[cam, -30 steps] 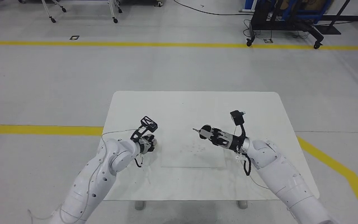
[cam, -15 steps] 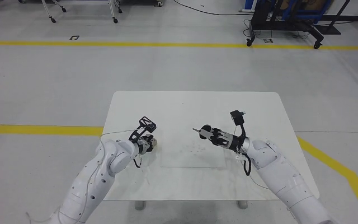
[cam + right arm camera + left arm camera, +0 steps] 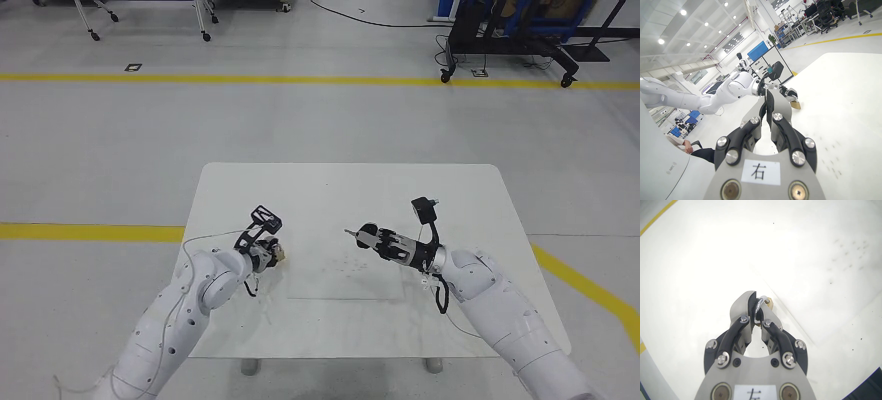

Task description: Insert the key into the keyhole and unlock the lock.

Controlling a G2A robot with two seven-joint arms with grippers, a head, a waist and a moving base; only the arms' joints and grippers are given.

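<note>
In the top view my left gripper [image 3: 271, 252] hovers over the left half of the white table [image 3: 450, 190], shut on a small brass lock [image 3: 282, 256]. The left wrist view shows its fingers [image 3: 745, 306] pinching the silver shackle [image 3: 758, 308], with the brass lock body [image 3: 770, 303] sticking out beyond them. My right gripper [image 3: 366, 238] is shut on the key [image 3: 350, 233], whose tip points left toward the lock across a gap. In the right wrist view the key [image 3: 765, 93] is a thin sliver between the pads [image 3: 770, 106], and the lock [image 3: 796, 105] hangs from the left gripper [image 3: 791, 94] farther off.
A thin white sheet [image 3: 340, 285] lies flat on the table between the two arms, with small dark scuff marks [image 3: 352, 265] on it. The table's back half is bare. Yellow floor lines run behind and beside the table.
My left gripper has shifted slightly to the right with the lock, narrowing the gap to the key. The right arm and key have stayed still.
</note>
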